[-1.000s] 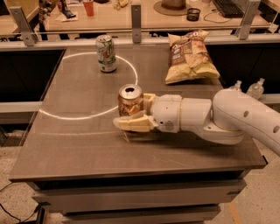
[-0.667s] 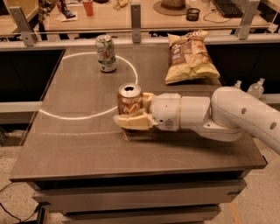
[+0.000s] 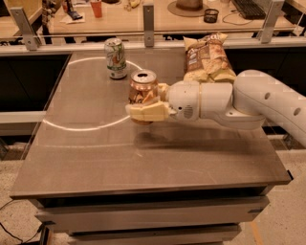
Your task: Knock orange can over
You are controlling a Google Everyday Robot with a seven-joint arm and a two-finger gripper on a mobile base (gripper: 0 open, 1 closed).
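Orange can (image 3: pixel 142 86): upright, near the middle of the table (image 3: pixel 95 158), slightly toward the rear. Silver top with pull tab faces up.
Gripper (image 3: pixel 145 101): at the orange can, entering from the right.
Fingers (image 3: pixel 146 112): pinching the orange can. One crosses its lower front; the other sits behind its right side.
Can base: visible just below the near finger; lifted clear of the table.
Arm (image 3: pixel 267 103): white, low over the right half of the table, crossing the right edge.
Front edge: bare surface runs from the arm's shadow to the edge, full width.
Left edge: open surface left of the orange can, crossed only by a pale ring of light (image 3: pixel 81 128).
Rear edge: white-and-green can (image 3: pixel 115 58) upright, behind and left of the orange can, apart from it.
Rear right: chip bag (image 3: pixel 206 60) standing upright, just behind the arm.
Contents: neither can's interior nor the bag's is visible.
Rear desk (image 3: pixel 124 21): red cup (image 3: pixel 97 8) and dark cup (image 3: pixel 210 15); contents not visible.
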